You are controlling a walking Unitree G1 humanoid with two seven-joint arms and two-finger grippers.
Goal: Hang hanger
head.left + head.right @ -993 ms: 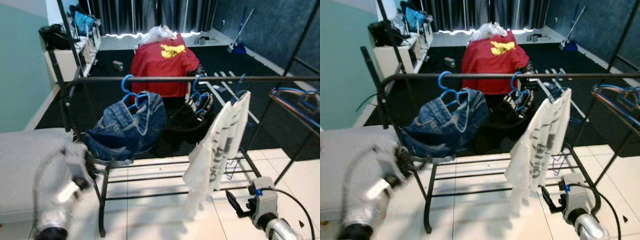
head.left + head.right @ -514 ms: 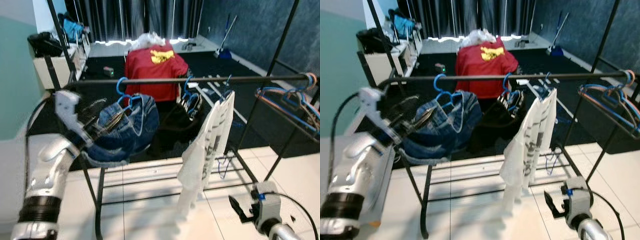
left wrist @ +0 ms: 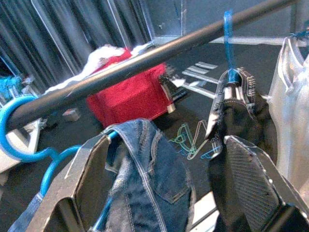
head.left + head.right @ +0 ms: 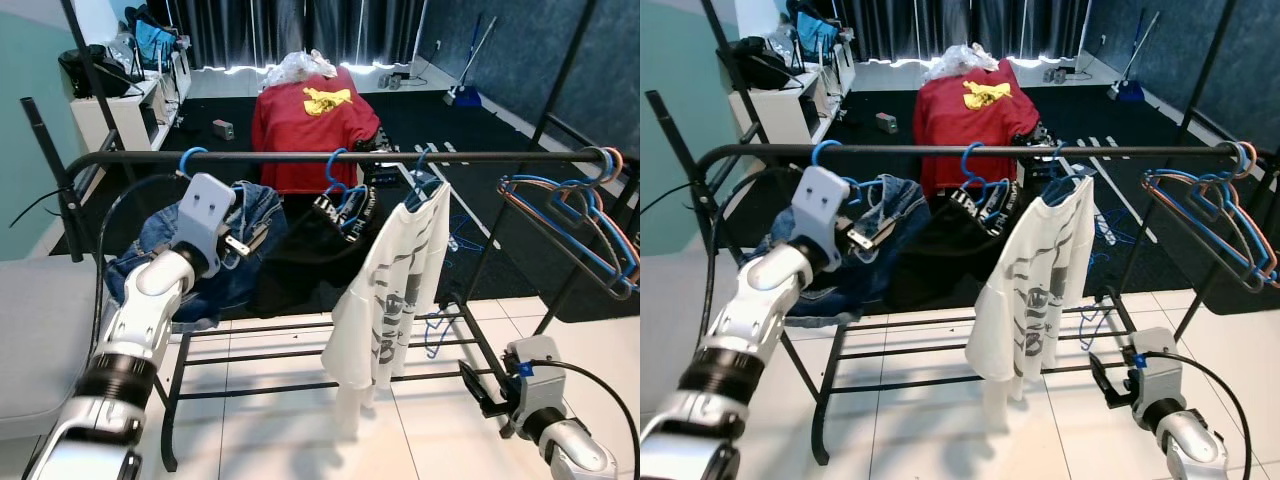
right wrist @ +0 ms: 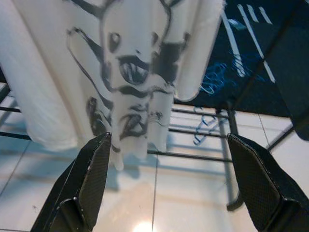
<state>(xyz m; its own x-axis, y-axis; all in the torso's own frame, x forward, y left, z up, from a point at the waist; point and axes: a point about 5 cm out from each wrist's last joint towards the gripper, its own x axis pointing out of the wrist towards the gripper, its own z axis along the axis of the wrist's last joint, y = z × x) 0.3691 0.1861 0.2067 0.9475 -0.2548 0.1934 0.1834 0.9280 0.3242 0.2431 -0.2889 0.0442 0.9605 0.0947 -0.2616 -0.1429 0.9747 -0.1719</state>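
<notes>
A black rail (image 4: 330,157) runs across a clothes rack. From it hang blue hangers: one hanger (image 4: 188,158) carries denim jeans (image 4: 255,215), another a black garment (image 4: 300,260), a third a white printed t-shirt (image 4: 385,290). My left gripper (image 4: 238,243) is raised against the jeans, just under the rail, open with nothing between its fingers (image 3: 251,179). In the left wrist view the jeans (image 3: 145,174) and the rail (image 3: 145,53) lie just ahead. My right gripper (image 4: 485,390) hangs low near the floor, open, facing the t-shirt (image 5: 120,63).
A bunch of bare hangers (image 4: 570,215) hangs at the rail's right end. A red cloth heap (image 4: 312,125) sits on the dark carpet behind the rack. A grey surface (image 4: 35,340) lies at my left, a white shelf (image 4: 120,100) beyond it. White tiles lie under the rack.
My left arm has risen from low at the left up to the jeans on their hanger. The view has shifted. The right arm stays low.
</notes>
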